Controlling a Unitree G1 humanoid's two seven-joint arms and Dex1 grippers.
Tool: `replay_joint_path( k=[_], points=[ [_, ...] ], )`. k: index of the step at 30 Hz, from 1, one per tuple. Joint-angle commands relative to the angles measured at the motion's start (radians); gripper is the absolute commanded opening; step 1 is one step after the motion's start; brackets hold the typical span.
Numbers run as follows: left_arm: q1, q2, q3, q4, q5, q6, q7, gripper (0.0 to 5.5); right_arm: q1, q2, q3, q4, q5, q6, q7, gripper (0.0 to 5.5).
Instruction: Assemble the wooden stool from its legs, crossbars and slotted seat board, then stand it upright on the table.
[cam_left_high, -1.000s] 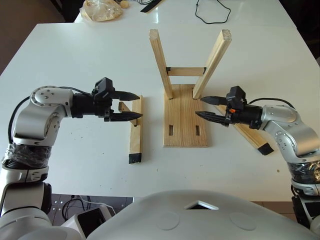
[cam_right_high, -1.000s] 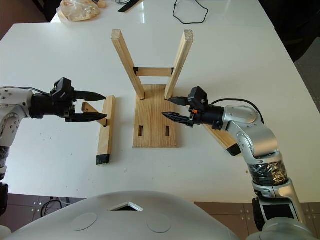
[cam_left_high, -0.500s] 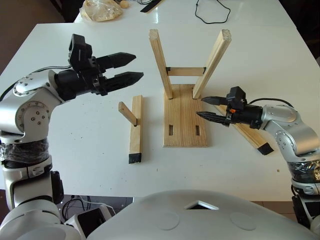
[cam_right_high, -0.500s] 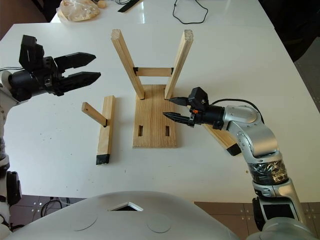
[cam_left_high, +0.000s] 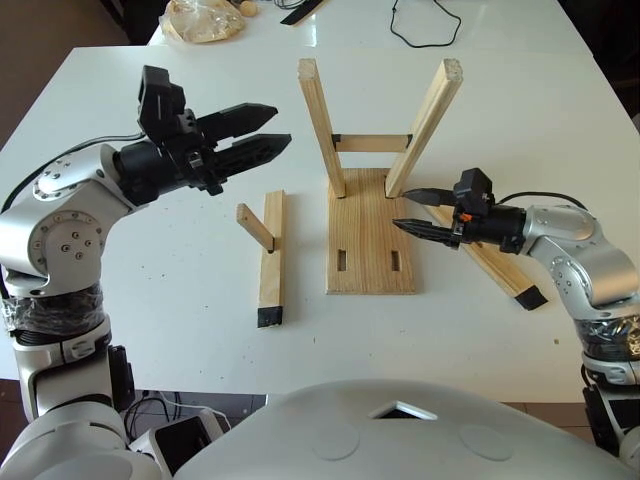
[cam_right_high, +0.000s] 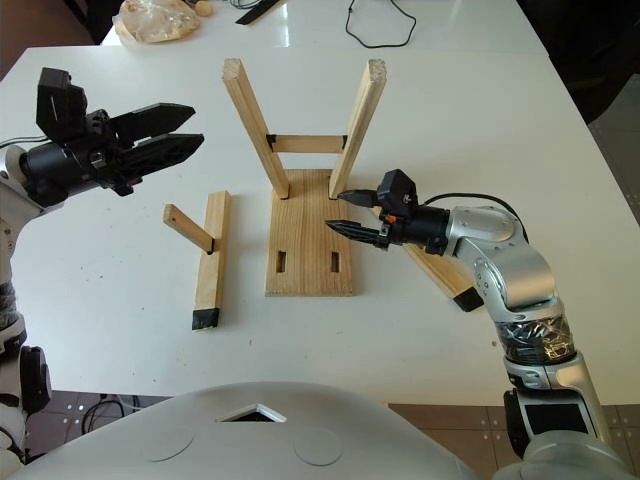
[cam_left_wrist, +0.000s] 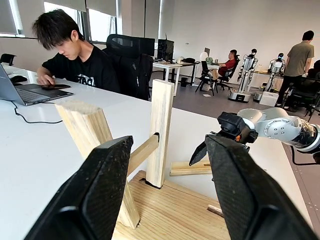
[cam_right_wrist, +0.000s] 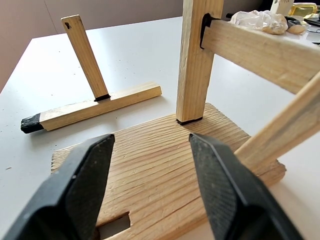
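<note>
Grained wooden seat board (cam_left_high: 370, 230) lies flat on the white table (cam_left_high: 150, 290), with two square upright legs (cam_left_high: 321, 125) (cam_left_high: 425, 125) joined by one crossbar (cam_left_high: 372, 143). Two loose legs (cam_left_high: 271, 255) (cam_left_high: 500, 268) flank it. Left claw (cam_left_high: 280, 125) raised and right claw (cam_left_high: 400, 210) low at the board's edge both gape wide, gripping nothing.

White tabletop (cam_left_high: 150, 285) with stool parts spread over it.
The slotted seat board (cam_left_high: 368, 258) lies flat in the middle. A loose leg (cam_left_high: 271, 265) with a crossbar stub (cam_left_high: 254, 226) sticking up lies on its left, and a second leg (cam_left_high: 497, 268) lies angled on its right.
</note>
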Motion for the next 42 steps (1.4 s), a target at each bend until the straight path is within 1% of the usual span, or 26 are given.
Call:
replay_joint_path(
  k=[1,3,5,7,10,15,26,32,42],
  points=[
    [0.176,-0.082,-0.099,0.100,0.108,-0.066,-0.004,2.70,-0.026,-0.015,0.006,0.014,-0.010,0.000,0.019,2.74],
    [0.243,-0.123,-0.175,0.139,0.187,-0.127,-0.003,2.70,-0.032,-0.016,0.010,0.023,-0.014,0.000,0.027,2.74],
    [0.263,-0.144,-0.205,0.162,0.227,-0.168,0.001,2.70,-0.040,-0.020,0.015,0.029,-0.017,-0.001,0.037,2.74],
    [0.250,-0.137,-0.188,0.162,0.212,-0.178,0.003,2.70,-0.047,-0.026,0.012,0.033,-0.014,0.001,0.045,2.74],
    [0.194,-0.091,-0.136,0.156,0.177,-0.167,-0.006,2.70,-0.048,-0.027,0.005,0.033,-0.010,0.004,0.043,2.74],
    [0.150,-0.044,-0.088,0.140,0.166,-0.154,-0.017,2.70,-0.029,-0.018,0.007,0.021,-0.010,-0.001,0.027,2.74],
    [0.100,-0.026,0.005,0.107,0.134,-0.126,0.022,2.70,-0.012,-0.019,-0.008,0.014,-0.003,-0.006,0.014,2.74],
    [0.035,-0.015,0.068,0.119,0.092,-0.096,0.052,2.70,0.002,-0.012,-0.012,0.007,-0.005,-0.009,0.001,2.74],
    [-0.032,-0.027,0.087,0.203,0.110,-0.097,0.107,2.70,0.010,0.003,-0.010,0.003,-0.009,-0.016,-0.014,2.74]
  ],
)
